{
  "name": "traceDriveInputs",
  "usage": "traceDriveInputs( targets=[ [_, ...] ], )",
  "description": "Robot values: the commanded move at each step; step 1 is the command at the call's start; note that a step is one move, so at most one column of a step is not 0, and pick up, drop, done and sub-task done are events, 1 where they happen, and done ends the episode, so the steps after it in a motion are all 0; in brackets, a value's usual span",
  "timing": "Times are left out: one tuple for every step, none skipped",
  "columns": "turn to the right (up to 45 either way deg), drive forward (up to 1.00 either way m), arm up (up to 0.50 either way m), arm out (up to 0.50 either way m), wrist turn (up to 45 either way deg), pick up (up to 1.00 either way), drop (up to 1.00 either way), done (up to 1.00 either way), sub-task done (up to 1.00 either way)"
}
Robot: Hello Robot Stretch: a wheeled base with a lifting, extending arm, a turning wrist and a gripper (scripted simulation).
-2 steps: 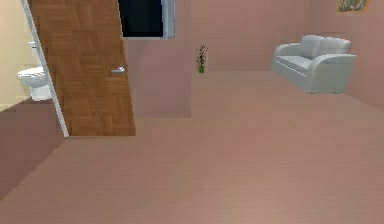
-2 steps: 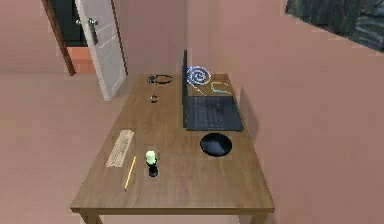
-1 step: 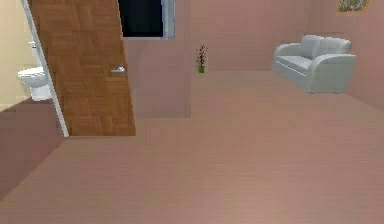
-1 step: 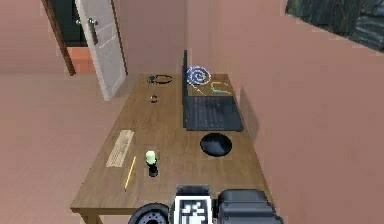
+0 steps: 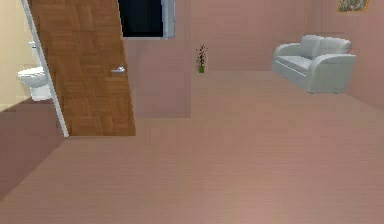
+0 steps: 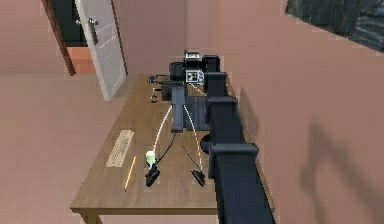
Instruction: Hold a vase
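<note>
Over the wooden table (image 6: 108,186), our gripper (image 6: 175,178) hangs, probably to search there; whether it holds anything, we cannot tell.

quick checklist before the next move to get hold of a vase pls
1. Target spotted: cannot tell. The small dark things at the table's far end and the pale blob are too small to name.
2. Gripper load: cannot tell; it is over the table with things nearby.
3. Clutter by the arm: not ok; a pencil and flat strip lie close.
4. Floor ahead: ok, bare up to the wooden door and sofa.
5. Potted plant by the far wall: cannot tell if it is the target.
</note>
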Motion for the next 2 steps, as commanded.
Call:
traceDriveInputs(
  targets=[
    [0.0,0.00,0.00,0.00,45.0,0.00,0.00,0.00,0.00],
    [0.0,0.00,0.00,0.00,45.0,0.00,0.00,0.00,0.00]
  ],
)
